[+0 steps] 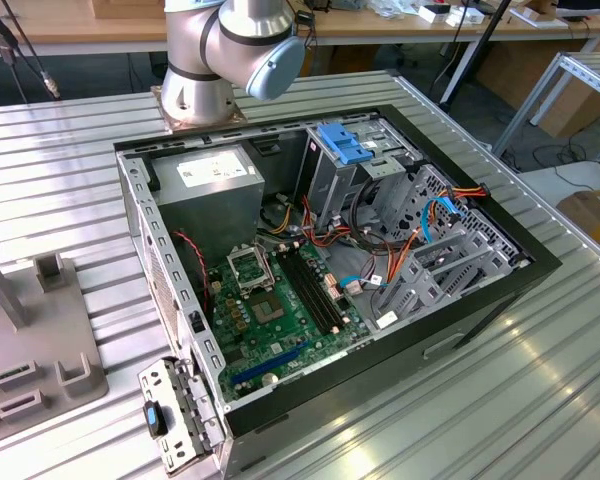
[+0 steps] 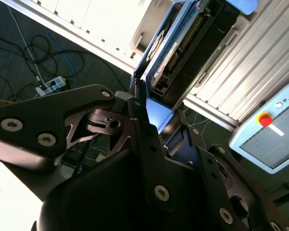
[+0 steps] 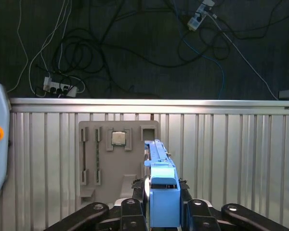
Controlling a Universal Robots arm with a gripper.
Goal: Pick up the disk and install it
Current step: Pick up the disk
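Note:
In both wrist views my gripper is shut on the disk, a dark flat drive framed by bright blue rails. The disk stands on edge between the two black fingers and sticks out past them. In the second wrist view the disk shows its dark face and connector side, with the gripper clamped at its near end. It hangs in the air above the ribbed metal table, over a grey fixture plate. The open computer case lies on the table in the exterior view.
Inside the case sit a motherboard, a power supply and a drive cage with a light-blue latch plate. The arm's base stands behind the case. A teach pendant lies near the table edge; cables cover the floor.

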